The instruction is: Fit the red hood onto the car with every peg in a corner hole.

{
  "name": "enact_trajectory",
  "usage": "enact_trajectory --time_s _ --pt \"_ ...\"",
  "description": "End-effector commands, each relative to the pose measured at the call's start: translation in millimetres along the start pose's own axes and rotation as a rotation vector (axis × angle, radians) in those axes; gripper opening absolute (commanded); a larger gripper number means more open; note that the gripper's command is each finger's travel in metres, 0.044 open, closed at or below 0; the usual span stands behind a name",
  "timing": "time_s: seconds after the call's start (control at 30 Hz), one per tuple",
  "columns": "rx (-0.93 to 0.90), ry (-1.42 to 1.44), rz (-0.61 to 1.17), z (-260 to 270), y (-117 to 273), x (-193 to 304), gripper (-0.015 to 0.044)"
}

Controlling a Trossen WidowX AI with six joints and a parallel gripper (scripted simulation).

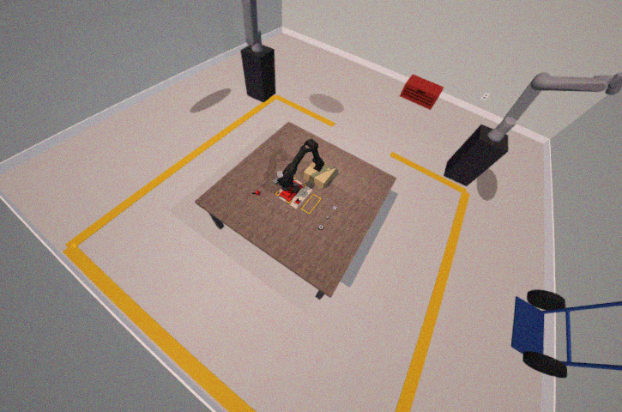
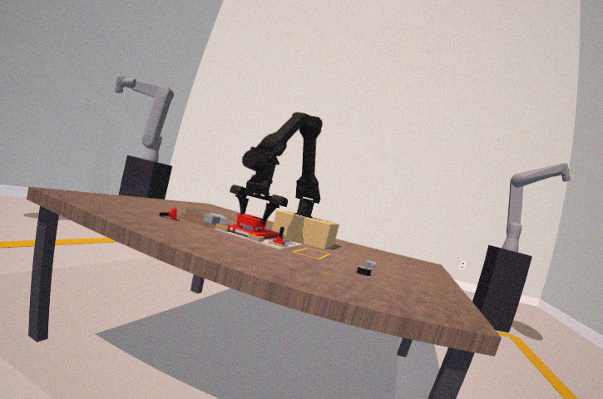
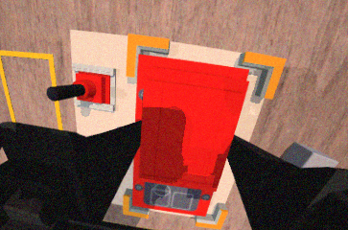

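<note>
Wood-grain surface [image 2: 311, 287] carries the jig [image 3: 269, 72], where the end effector [image 3: 186, 144], clamped on the hood [image 3: 191, 110], is seating it; next, judging pegs aligned, release and lift.

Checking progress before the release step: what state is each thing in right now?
Gripper: shut on the hood.
Hood: held over the car, within the jig corners; whether it is seated flat cannot be told.
Car: in the jig, mostly covered.
Jig: flat on the table.
</note>
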State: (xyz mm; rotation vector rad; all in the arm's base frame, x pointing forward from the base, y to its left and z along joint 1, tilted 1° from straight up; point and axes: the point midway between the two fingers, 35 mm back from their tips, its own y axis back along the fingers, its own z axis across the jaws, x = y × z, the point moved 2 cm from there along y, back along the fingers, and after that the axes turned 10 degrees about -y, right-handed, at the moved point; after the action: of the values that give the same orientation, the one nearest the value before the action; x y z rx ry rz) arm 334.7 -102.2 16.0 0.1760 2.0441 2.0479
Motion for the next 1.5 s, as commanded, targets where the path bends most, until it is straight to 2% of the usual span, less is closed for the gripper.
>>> enact_trajectory --time_s 0.0,1.0,1.47 --pt "0.000 -0.001 0.000 0.0 -1.8 0.1 0.0000" --pt "0.000 0.000 0.000 -0.1 -10.9 0.7 0.0000" --pt "0.000 0.000 0.001 -0.1 -11.3 0.7 0.0367"
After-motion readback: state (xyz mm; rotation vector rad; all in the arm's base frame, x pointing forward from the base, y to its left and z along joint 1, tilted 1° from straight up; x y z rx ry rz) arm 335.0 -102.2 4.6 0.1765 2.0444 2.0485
